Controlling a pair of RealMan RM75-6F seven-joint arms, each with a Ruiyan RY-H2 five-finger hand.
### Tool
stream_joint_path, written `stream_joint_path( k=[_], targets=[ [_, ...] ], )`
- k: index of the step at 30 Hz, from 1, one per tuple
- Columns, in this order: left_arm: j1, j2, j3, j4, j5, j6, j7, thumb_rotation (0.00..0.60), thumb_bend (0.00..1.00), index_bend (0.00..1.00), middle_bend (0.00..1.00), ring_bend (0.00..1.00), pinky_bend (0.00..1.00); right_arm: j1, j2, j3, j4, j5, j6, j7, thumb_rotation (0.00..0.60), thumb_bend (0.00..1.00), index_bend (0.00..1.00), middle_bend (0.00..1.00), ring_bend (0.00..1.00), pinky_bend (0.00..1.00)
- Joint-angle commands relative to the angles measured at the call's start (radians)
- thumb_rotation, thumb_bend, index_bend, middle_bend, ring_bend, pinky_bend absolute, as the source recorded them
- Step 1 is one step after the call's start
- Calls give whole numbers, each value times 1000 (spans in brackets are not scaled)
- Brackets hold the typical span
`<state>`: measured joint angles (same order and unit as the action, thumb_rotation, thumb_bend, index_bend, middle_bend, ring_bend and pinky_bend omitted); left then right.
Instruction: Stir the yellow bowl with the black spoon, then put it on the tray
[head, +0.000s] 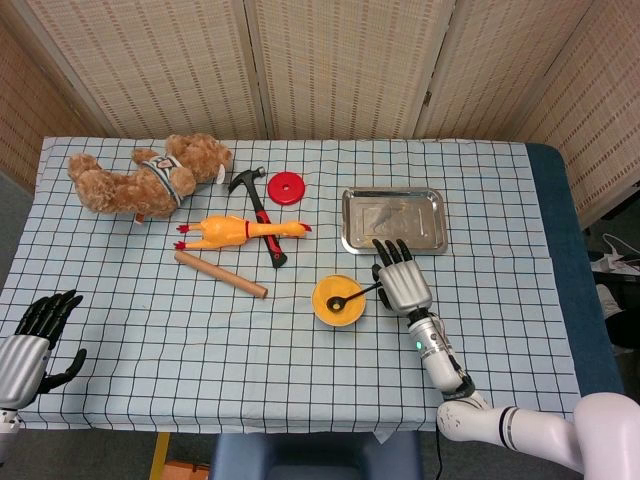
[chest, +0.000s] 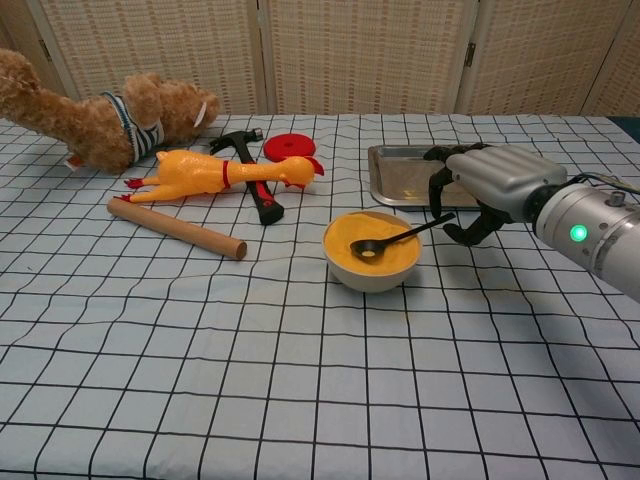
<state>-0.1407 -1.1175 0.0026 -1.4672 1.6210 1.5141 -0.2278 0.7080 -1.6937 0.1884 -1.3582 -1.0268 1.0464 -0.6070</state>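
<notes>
The yellow bowl (head: 337, 301) (chest: 371, 251) stands on the checked cloth in front of the steel tray (head: 393, 220) (chest: 405, 175). My right hand (head: 402, 280) (chest: 486, 188) holds the handle end of the black spoon (head: 353, 296) (chest: 395, 238), just right of the bowl. The spoon slants down to the left, its head inside the bowl near the middle. My left hand (head: 38, 335) hangs at the table's near left corner with its fingers spread and nothing in them; the chest view does not show it.
Behind the bowl to the left lie a rubber chicken (head: 240, 229), a hammer (head: 262, 211), a wooden rolling pin (head: 221, 273) and a red disc (head: 285, 186). A teddy bear (head: 140, 175) lies at the back left. The tray holds nothing.
</notes>
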Motion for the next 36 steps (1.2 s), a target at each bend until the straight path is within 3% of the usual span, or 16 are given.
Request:
stream_joint_path(
  k=[1,23,36],
  targets=[
    [0,-1,-1,2,0,1,-1,600,424,0,0,0,66,2,2,0,-2,-2,-1,1,600,367,464,9,0,0],
    [-2,-2,0,7,0,-1,-8,600,424,0,0,0,70,2,-1,-3,3,-2,16,-11,600,367,561,14,0,0],
    [0,-2,0,8,1,4,-9,600,424,0,0,0,71,-1,11,-8,-16,5,9,-12,600,367,494,14,0,0]
  ],
)
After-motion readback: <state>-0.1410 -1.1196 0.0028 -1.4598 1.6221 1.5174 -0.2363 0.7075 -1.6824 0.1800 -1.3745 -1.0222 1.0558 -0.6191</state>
